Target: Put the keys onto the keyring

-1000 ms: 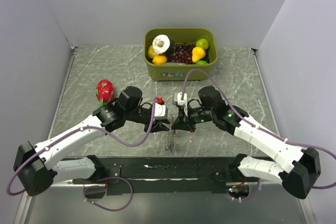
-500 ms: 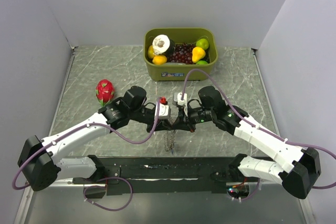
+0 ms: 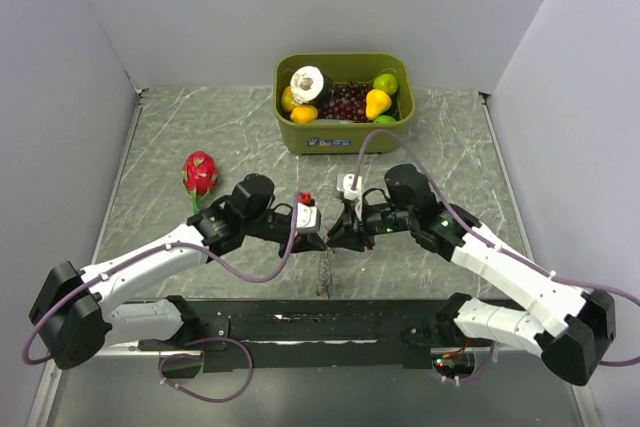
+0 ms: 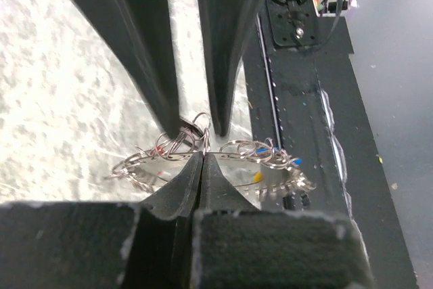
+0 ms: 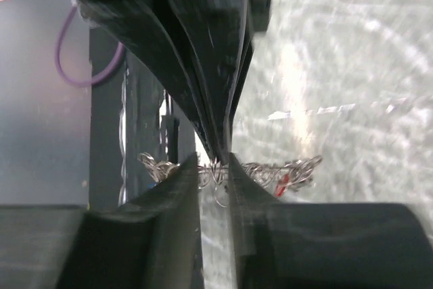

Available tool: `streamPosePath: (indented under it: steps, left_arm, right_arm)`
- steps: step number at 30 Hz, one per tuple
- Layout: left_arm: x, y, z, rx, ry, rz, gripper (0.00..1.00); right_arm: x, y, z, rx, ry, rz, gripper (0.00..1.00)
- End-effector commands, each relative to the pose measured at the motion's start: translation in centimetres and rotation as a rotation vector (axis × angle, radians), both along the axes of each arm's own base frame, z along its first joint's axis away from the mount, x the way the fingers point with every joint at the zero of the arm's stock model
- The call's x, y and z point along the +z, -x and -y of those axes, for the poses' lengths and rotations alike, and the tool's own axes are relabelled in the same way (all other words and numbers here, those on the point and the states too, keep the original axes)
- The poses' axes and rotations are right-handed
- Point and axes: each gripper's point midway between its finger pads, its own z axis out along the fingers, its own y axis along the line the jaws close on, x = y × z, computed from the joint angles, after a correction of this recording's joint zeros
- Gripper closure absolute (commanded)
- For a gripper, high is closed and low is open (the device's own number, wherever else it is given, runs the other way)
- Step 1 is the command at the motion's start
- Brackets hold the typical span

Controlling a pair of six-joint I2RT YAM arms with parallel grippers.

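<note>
The keyring (image 4: 287, 168) is a thin metal ring strung with small split rings, held in the air between both grippers. Tiny keys hang on it, with a yellow head (image 4: 258, 176), a blue one (image 4: 265, 149) and a red one (image 5: 283, 181). My left gripper (image 4: 203, 156) is shut on the ring's rim. My right gripper (image 5: 213, 164) faces it from the other side, its fingers slightly apart astride the keyring (image 5: 264, 167) and its small rings. In the top view the left gripper (image 3: 316, 240) and right gripper (image 3: 336, 239) meet tip to tip, and the keyring (image 3: 324, 273) dangles below them.
A green bin (image 3: 345, 133) full of fruit stands at the back centre. A pink dragon fruit (image 3: 199, 173) lies on the marble table to the left. The black base rail (image 3: 320, 322) runs along the near edge, under the hanging ring.
My left gripper has moved in and closed on the keyring. My right gripper, shut on it before, has parted its fingers.
</note>
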Motion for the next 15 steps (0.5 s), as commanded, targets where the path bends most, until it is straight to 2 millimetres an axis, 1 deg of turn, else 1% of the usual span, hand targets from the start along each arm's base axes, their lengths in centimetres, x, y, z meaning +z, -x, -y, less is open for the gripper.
streamPosePath:
  steps: [1, 2, 3, 4, 5, 6, 7, 8, 9, 10, 11, 13, 15]
  left_arm:
    - [3.2, -0.1, 0.6, 0.024, 0.15, 0.071, 0.99]
    - [4.2, -0.3, 0.7, 0.033, 0.192, 0.103, 0.99]
    - [3.8, -0.3, 0.5, 0.049, 0.195, 0.092, 0.99]
    - [4.1, -0.4, 0.5, 0.058, 0.214, 0.1, 0.99]
    - [5.3, -0.6, 0.5, 0.068, 0.26, 0.134, 0.99]
    - [4.9, -0.5, 0.4, 0.08, 0.272, 0.123, 0.99]
    - [5.3, -0.7, 0.3, 0.1, 0.294, 0.132, 0.99]
    - [6.9, -0.8, 0.2, 0.108, 0.361, 0.177, 0.99]
    - [6.3, -0.6, -0.1, 0.122, 0.37, 0.158, 0.99]
    - [6.6, -0.8, -0.2, 0.142, 0.394, 0.166, 0.99]
    - [7.6, -0.6, -0.6, 0.151, 0.44, 0.183, 0.99]
    - [8.5, -0.5, -1.1, 0.182, 0.526, 0.2, 0.99]
    - [9.4, 0.0, -1.8, 0.188, 0.605, 0.198, 0.99]
  right_arm:
    - [4.6, -0.6, 0.2, -0.026, -0.148, 0.136, 0.58]
    - [5.0, -0.6, 0.2, -0.027, -0.166, 0.14, 0.56]
    - [4.9, -0.8, 0.5, -0.037, -0.173, 0.138, 0.54]
    - [5.2, -0.7, 0.8, -0.041, -0.185, 0.143, 0.51]
    - [5.5, -0.7, 0.9, -0.04, -0.201, 0.147, 0.5]
    - [5.4, -0.7, 1.1, -0.035, -0.208, 0.141, 0.49]
    - [5.5, -0.5, 1.3, -0.034, -0.216, 0.14, 0.47]
    - [5.6, -0.5, 1.3, -0.032, -0.221, 0.14, 0.47]
    - [5.5, -0.4, 1.5, -0.023, -0.226, 0.135, 0.46]
    - [5.4, -0.4, 1.5, -0.02, -0.226, 0.131, 0.46]
    - [5.3, -0.4, 1.5, -0.016, -0.226, 0.127, 0.46]
    - [5.1, -0.3, 1.6, -0.012, -0.225, 0.122, 0.46]
    - [5.1, -0.2, 1.6, -0.008, -0.226, 0.121, 0.46]
